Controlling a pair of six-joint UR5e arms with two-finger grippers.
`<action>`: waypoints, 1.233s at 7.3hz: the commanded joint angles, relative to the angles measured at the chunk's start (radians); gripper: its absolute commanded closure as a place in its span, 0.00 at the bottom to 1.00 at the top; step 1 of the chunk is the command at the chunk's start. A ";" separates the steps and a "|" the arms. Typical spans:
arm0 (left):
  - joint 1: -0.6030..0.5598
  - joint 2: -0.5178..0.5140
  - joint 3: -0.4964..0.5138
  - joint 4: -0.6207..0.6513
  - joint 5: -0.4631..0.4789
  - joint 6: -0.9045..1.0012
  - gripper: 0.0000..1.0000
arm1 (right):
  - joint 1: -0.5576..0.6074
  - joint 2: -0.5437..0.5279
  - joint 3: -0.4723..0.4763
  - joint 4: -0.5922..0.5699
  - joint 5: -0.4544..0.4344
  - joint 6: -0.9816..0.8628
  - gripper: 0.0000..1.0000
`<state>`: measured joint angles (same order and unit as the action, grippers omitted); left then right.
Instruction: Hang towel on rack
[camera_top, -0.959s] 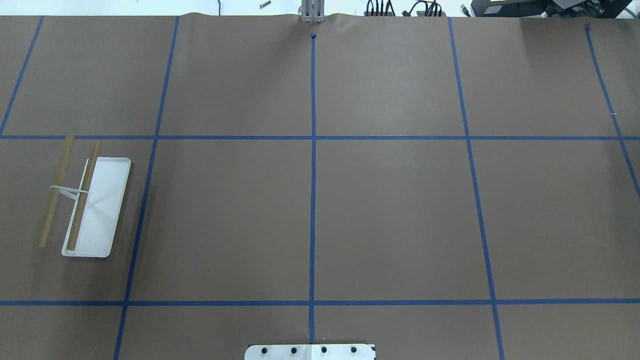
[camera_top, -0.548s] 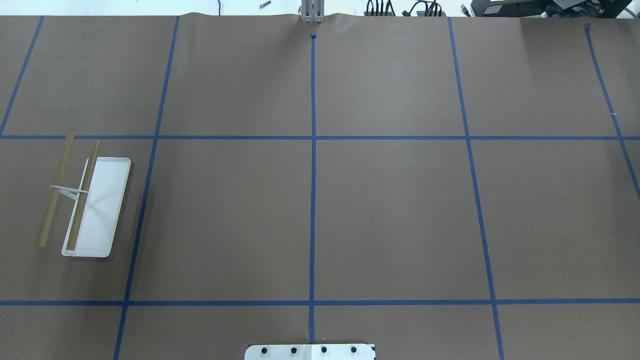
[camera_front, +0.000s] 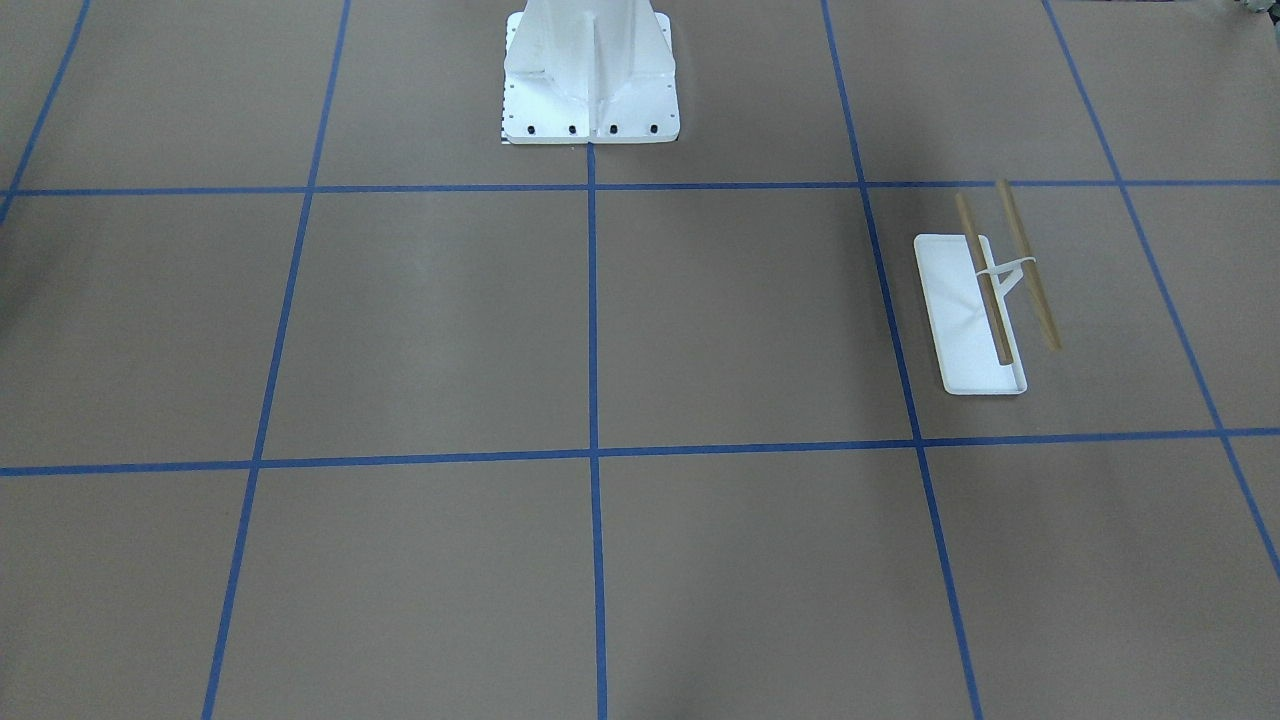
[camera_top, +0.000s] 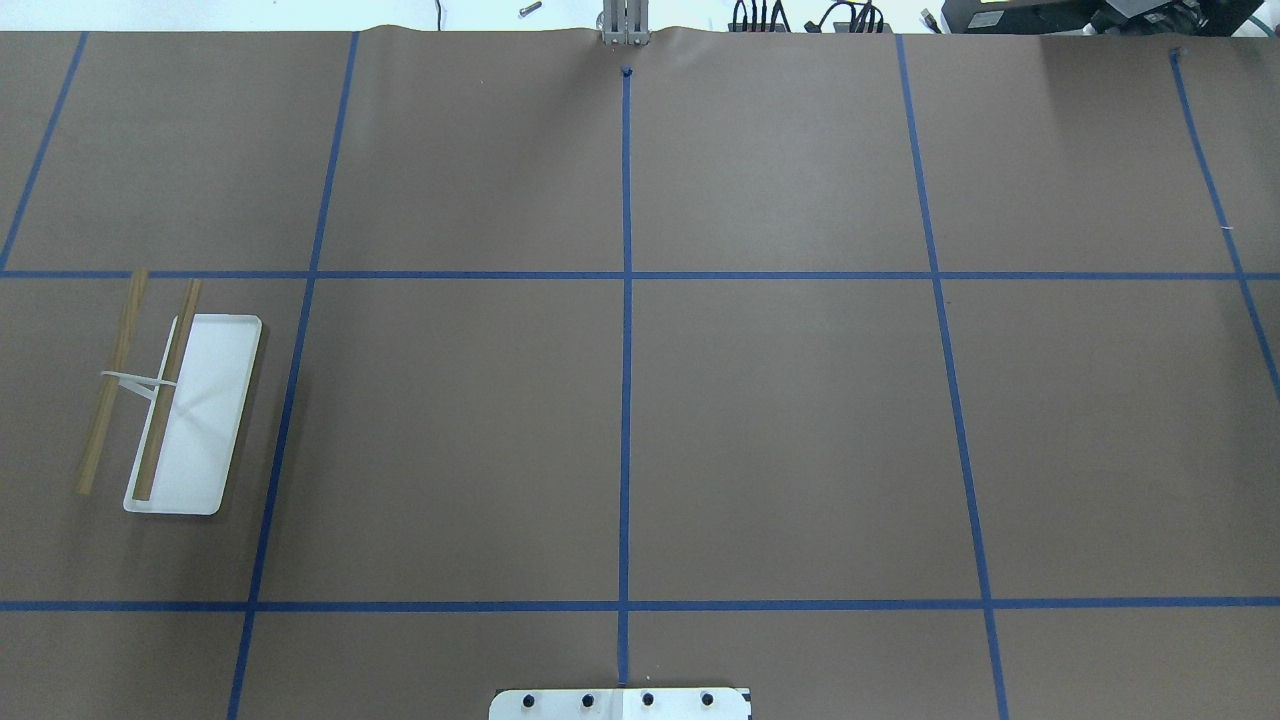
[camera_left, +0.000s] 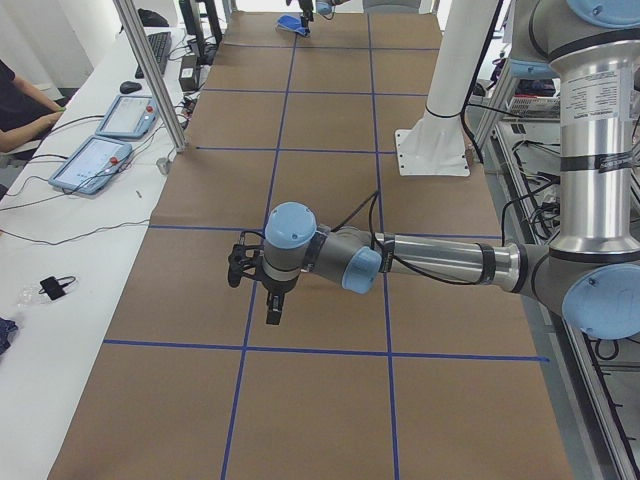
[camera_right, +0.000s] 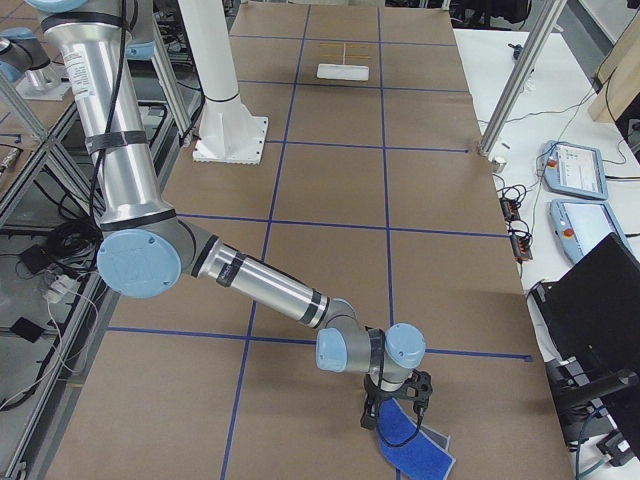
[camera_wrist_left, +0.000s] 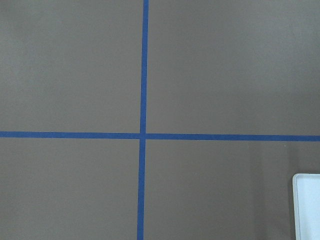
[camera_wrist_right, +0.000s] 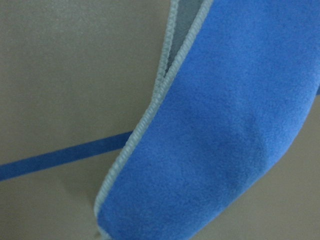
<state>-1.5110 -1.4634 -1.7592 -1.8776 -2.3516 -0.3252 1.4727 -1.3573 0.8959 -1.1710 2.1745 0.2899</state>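
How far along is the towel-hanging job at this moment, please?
Done: nothing yet; the rack has bare rods. In hand: the right gripper is at the towel, at the opposite end of the table; grip state unclear. Left: carry the towel across and drape it over a rod.

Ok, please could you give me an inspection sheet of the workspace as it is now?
Surface: brown paper with blue tape grid, flat.
Towel: under the right tool at the table's right end, one edge seems raised.
Rack: upright at the left end, rods bare.
Clutter: nothing seen.
Tools: left tool above bare paper; open or shut cannot be told for either.
Cables: black cable loops beside the left wrist.
Surroundings: white pedestal; control pendants on a side table.
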 joint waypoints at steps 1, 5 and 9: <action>-0.002 0.000 -0.006 0.000 0.000 0.000 0.02 | 0.000 0.003 -0.002 0.001 -0.021 0.001 0.62; 0.000 0.000 -0.008 0.000 0.000 0.000 0.02 | 0.000 0.007 0.001 0.001 -0.024 0.002 1.00; 0.000 -0.002 -0.008 0.000 -0.002 0.000 0.02 | 0.050 0.041 0.114 -0.018 -0.004 0.002 1.00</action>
<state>-1.5110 -1.4648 -1.7671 -1.8776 -2.3526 -0.3252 1.4983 -1.3208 0.9475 -1.1754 2.1640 0.2918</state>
